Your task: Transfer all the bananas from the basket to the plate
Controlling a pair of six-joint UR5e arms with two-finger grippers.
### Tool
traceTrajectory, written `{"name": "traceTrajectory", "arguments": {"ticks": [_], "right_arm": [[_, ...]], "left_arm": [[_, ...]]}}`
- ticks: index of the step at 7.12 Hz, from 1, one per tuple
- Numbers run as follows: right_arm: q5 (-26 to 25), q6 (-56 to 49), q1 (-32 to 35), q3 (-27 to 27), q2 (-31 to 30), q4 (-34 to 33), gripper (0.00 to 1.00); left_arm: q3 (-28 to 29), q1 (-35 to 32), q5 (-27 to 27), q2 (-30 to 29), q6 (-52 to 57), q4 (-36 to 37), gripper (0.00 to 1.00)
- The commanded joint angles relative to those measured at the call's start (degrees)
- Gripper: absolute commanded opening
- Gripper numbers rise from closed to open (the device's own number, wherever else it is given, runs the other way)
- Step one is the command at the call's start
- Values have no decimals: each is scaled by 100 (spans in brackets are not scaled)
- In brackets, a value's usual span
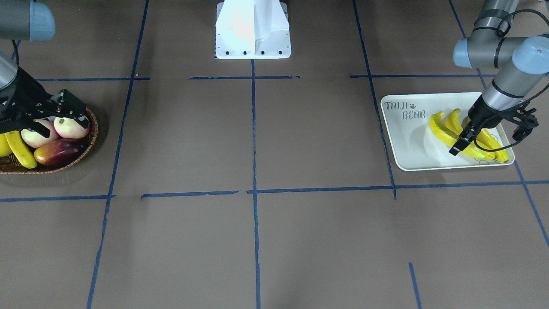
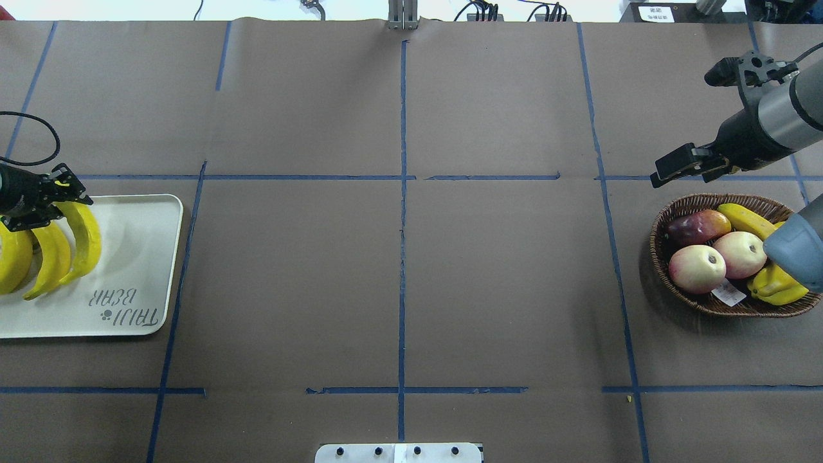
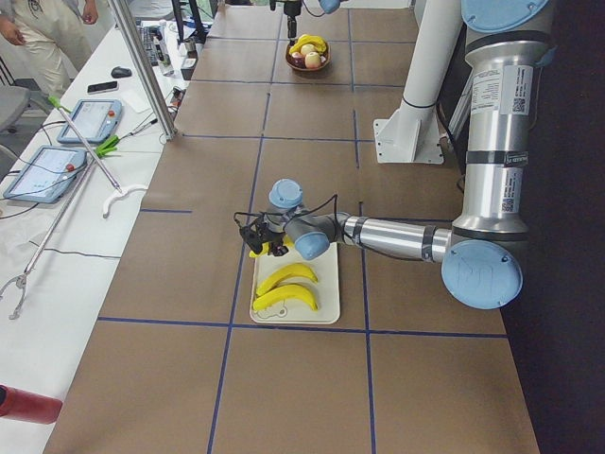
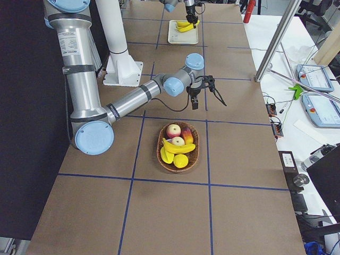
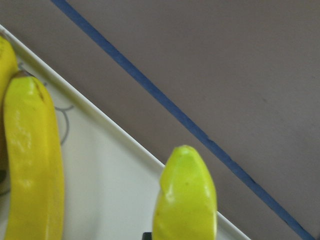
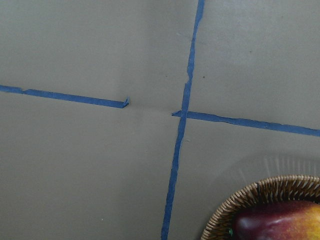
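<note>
Two bananas (image 2: 51, 257) lie on the cream plate (image 2: 135, 257) at the table's left end. A third banana (image 2: 83, 235) hangs just above the plate beside them, and my left gripper (image 2: 63, 198) is shut on its far end. In the left wrist view that banana's tip (image 5: 185, 200) sticks out over the plate's rim (image 5: 125, 140). The wicker basket (image 2: 662, 225) at the right end holds a banana (image 2: 746, 218) and more yellow fruit (image 2: 775, 288) partly hidden by my arm. My right gripper (image 2: 669, 168) hovers open and empty just beyond the basket's far rim.
Also in the basket are two apples (image 2: 697, 269) and a dark red fruit (image 2: 697, 226). Blue tape lines cross the brown table. The white robot base (image 1: 253, 30) stands at the table's middle edge. A person (image 3: 38, 28) stands by a side table with tablets.
</note>
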Motion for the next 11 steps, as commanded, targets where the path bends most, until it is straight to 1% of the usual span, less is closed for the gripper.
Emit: {"name": "traceTrajectory", "arguments": {"ticks": [1,2,3,4,5,6,7,8,9,10,11], "right_arm": [[56,-15,39,35,-11,3,100],[48,-6,39,43,-2,12,100],[48,-6,65,52,-11,12,100],[48,-15,100,61,-46,3,100],[48,-24,188,61,-124,3,100],[48,-189,345,70,-282,-5,100],[39,-695,538,70,-518,-23,100],[-13,-1048,714,70,-590,-232,100],[-110,-1531,847,157,-600,-773,100],[-798,-2005,778,306,-931,-1057,99],[-1431,-2071,751,420,-1247,-999,99]], "left_arm": [[210,0,30,-14,20,-9,30],[210,-17,30,12,377,-17,57],[166,-52,4,65,650,-17,100],[88,-218,-153,74,931,9,100],[52,-698,-833,65,1204,18,100],[-227,-1190,-1614,-22,1267,53,100],[-586,-1160,-1726,-23,1277,53,100],[-825,-1047,-1719,-57,1277,53,100],[-923,-854,-1666,-110,1286,53,100],[-1072,-609,-1509,-102,1286,53,100],[-1099,-511,-1403,-93,1286,53,100]]}}
